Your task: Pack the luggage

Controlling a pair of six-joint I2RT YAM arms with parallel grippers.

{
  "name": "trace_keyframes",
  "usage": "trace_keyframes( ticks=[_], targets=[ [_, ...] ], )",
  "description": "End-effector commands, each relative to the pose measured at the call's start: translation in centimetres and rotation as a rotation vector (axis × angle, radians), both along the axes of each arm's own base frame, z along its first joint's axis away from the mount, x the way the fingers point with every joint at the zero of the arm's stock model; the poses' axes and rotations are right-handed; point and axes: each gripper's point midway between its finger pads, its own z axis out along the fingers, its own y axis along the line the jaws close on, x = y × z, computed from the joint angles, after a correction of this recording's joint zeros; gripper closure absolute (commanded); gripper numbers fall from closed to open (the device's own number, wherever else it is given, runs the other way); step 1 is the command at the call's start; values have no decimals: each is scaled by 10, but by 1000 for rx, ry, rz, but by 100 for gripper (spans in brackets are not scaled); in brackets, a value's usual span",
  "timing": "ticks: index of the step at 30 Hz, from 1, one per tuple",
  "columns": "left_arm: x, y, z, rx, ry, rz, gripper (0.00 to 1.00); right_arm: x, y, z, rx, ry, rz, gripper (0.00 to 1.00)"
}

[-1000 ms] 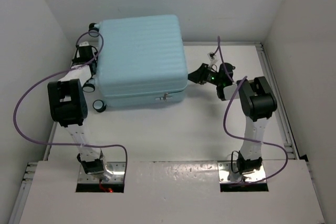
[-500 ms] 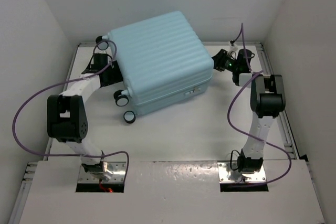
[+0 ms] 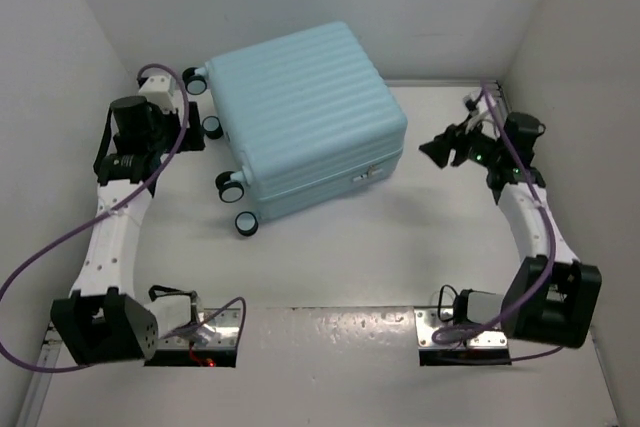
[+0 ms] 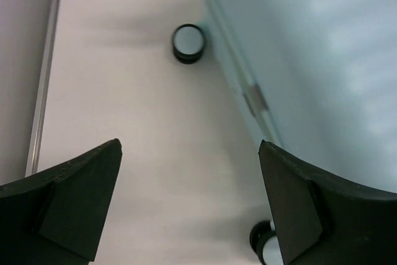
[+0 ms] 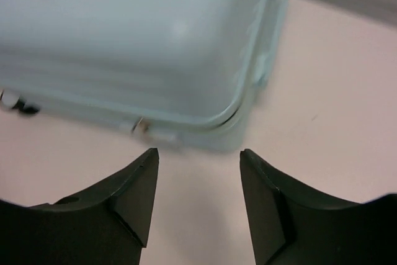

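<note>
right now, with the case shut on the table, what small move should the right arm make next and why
Probably ease the right gripper forward toward the small metal pull on the seam of the luggage. The shell is closed, so nothing can go in yet. The gripper's open jaws hang just short of that seam, holding nothing.

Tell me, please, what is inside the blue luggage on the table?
The inside cannot be seen. The luggage lies closed on the table, ribbed shell up, its halves joined along the near side. Whether it holds anything is hidden by the shell.
</note>
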Motion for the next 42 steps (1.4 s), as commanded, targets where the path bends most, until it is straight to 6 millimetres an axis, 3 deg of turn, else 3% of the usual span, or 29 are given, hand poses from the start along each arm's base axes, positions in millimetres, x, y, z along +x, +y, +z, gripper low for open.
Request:
trace_keyframes(
  ticks=[1,2,6,7,8,9,10,11,12,14,15,17,19,21,23,30,37,42],
  targets=[
    [-26,-43,11,106,-37,-231,2,-66,35,-54,-78,121,158,45],
    [-31,-52,8,111,-30,-266,5,-79,50,-75,-110,167,178,46],
    [-38,-68,7,167,-12,-270,8,-100,81,-108,-208,183,114,52],
    [-39,-72,7,179,-12,-273,8,-99,71,-124,-224,233,2,52],
    [-41,-70,7,194,-12,-253,8,-90,84,-110,-219,130,-1,54],
    [-43,-71,10,201,-21,-249,8,-80,71,-114,-263,105,-112,55],
    [-42,-72,8,200,-22,-239,8,-90,77,-130,-273,125,-117,55],
    [-44,-72,5,207,-18,-235,8,-92,89,-128,-275,100,-108,55],
    [-44,-74,5,211,-19,-237,8,-77,78,-123,-295,49,-225,55],
    [-46,-76,6,195,-29,-228,8,-75,97,-118,-267,22,-237,55],
    [-47,-74,1,199,-16,-221,8,-65,88,-116,-239,30,-361,57],
    [-49,-75,-1,188,-14,-216,8,-52,95,-100,-165,36,-464,62],
    [-51,-73,-5,192,-15,-207,8,-49,95,-108,-167,88,-525,65],
    [-53,-73,-6,184,-15,-204,8,-46,104,-101,-136,74,-521,63],
    [-52,-73,-9,184,-15,-204,8,-41,116,-88,-73,58,-519,53],
    [-50,-73,-11,183,-25,-203,6,-30,132,-91,-31,119,-496,51],
    [-49,-64,-20,184,-14,-174,6,-16,123,-108,-98,112,-539,51],
    [-48,-64,-22,175,-14,-170,6,-1,112,-97,-87,56,-576,51]
  ],
)
